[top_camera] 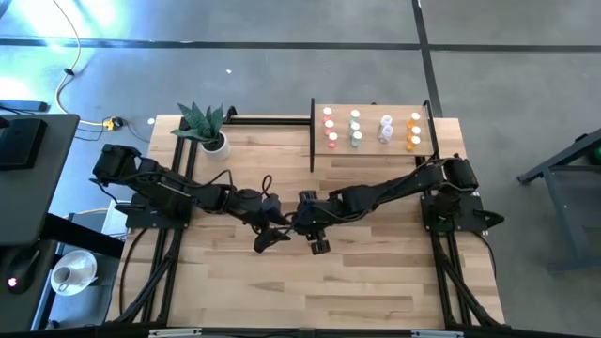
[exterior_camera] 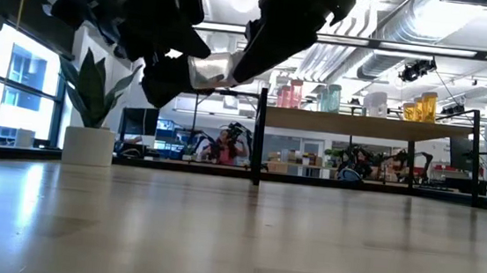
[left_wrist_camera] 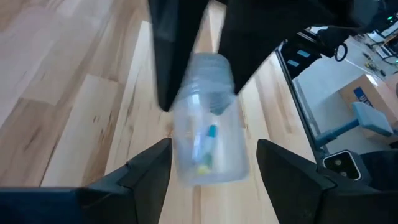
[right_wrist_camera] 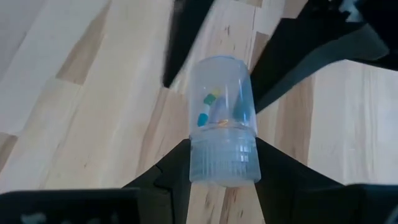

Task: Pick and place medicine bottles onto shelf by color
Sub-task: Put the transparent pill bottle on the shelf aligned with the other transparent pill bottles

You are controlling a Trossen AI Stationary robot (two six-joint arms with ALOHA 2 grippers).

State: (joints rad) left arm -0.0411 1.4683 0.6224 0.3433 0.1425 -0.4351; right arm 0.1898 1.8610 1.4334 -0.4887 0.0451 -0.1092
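A clear medicine bottle with a ribbed clear cap and a few coloured pills inside hangs above the middle of the table. My right gripper is shut on it. My left gripper faces it from the table's left and is open. Its two fingers stand on either side of the bottle's body, apart from it. In the high view both grippers meet at the table's centre, and the bottle is hidden there. The shelf at the far right carries columns of red, green, clear and orange bottles. My right gripper pinches the bottle's ribbed cap between its two fingers. It comes from the table's right, slanting downward. The body sticks out past the fingertips toward my left gripper. The whole bottle is lifted clear of the table.
A potted green plant stands at the far left of the table, beside the shelf's black frame. Bare tabletop stretches toward the near edge.
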